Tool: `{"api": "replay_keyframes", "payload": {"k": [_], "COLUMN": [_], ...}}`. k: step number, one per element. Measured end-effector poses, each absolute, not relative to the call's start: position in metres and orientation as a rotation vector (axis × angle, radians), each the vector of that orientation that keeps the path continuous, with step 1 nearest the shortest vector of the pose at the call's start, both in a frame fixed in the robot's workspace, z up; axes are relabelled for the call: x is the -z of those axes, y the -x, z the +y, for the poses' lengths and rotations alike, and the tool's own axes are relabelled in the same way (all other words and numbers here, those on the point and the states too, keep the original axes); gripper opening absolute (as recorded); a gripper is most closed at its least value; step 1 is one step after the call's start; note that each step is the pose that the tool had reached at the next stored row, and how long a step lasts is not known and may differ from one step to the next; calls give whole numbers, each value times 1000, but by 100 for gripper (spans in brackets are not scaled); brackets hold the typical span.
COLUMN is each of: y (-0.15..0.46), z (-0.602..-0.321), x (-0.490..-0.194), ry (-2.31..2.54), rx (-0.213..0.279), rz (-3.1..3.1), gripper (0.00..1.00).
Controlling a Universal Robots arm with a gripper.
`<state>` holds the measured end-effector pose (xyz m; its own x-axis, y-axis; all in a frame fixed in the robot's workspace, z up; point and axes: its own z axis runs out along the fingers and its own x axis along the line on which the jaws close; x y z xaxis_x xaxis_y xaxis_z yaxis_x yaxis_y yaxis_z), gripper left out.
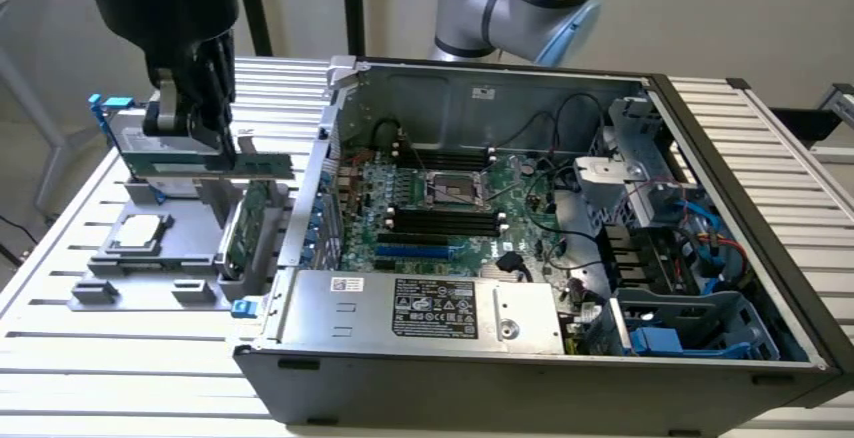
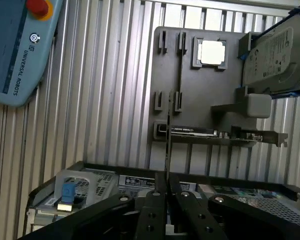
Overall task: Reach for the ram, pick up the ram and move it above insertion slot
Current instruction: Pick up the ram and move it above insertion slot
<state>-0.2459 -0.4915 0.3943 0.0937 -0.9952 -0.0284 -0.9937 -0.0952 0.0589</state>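
Gripping ram [image 1: 227, 163] edgewise, gripper [image 1: 200, 133] hangs over gray parts tray [image 1: 147, 288] at exterior view's left, well apart from open computer case [image 1: 561, 348]; keep stick level.

Wrist view: fingers [image 2: 152, 220] clamped on ram's thin edge [image 2: 167, 165], centred; hold pinch firm, avoid twisting board.

The ram [image 1: 262, 165] is a matt green circuit board, seen edge-on as a thin dark line in the wrist view. The gripper [image 2: 167, 200] is black, smooth metal or plastic with a slight sheen and small bright screw heads. The grey parts holder [image 2: 200, 90] looks like matt moulded plastic; at its 1 o'clock corner the hard drive [image 2: 275, 52] has a dull brushed-metal face. The ribbed table [image 2: 115, 100] is bare aluminium, satin-bright. The computer case [image 1: 534, 248] is grey sheet steel.
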Motion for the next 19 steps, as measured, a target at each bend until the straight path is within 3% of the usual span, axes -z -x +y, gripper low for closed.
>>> {"api": "replay_keyframes", "payload": {"k": [19], "y": [160], "z": [-492], "x": [-394], "ry": [-2325], "rx": [130], "rz": [-2108], "gripper": [14]}}
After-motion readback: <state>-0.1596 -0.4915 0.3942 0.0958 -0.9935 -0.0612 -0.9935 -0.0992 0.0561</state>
